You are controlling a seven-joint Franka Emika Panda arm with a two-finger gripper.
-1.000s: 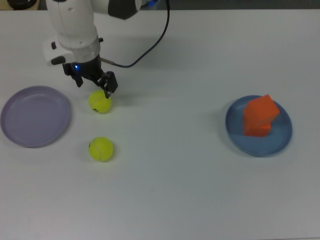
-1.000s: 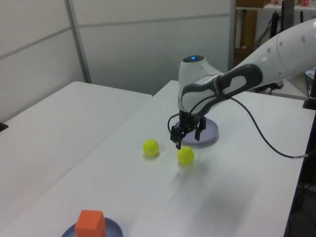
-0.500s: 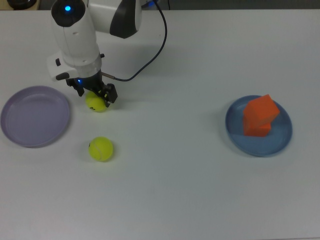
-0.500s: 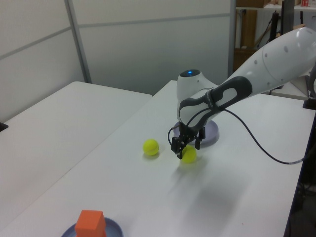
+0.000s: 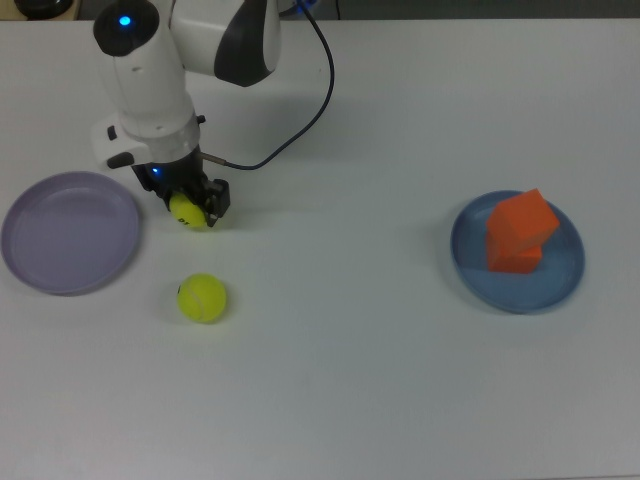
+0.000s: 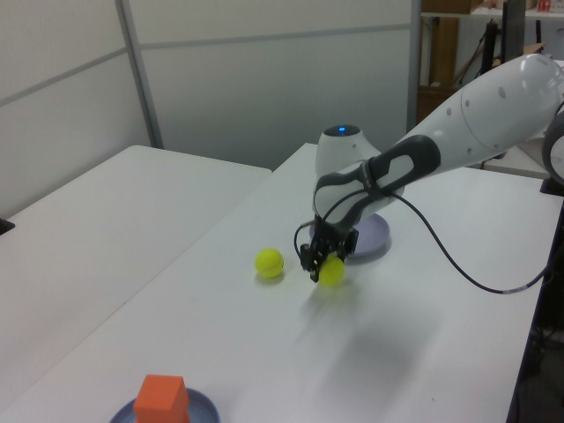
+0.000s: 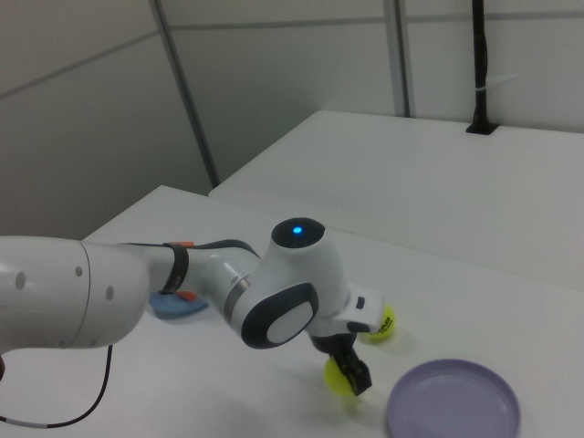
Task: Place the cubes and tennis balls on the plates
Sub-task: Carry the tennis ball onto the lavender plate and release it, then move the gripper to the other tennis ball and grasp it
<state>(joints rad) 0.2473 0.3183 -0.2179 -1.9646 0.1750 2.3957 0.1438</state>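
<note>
One tennis ball (image 5: 187,211) is clasped between the fingers of the gripper (image 5: 190,205), low on the white table (image 5: 350,380).

Open tabletop is seen on most sides of the gripper; the lavender plate (image 5: 68,232) lies just beside it on the top view's left, empty. Two balls are counted: the second ball (image 5: 202,298) rests free, near the gripper toward the top view's bottom. Two orange cubes (image 5: 519,231) are stacked on the blue plate (image 5: 565,275), well apart at the top view's right. Grey partition walls (image 6: 264,79) are seen behind the table.

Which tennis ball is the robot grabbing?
The tennis ball nearer the purple plate, sitting between the gripper fingers. The other ball lies free.
</note>
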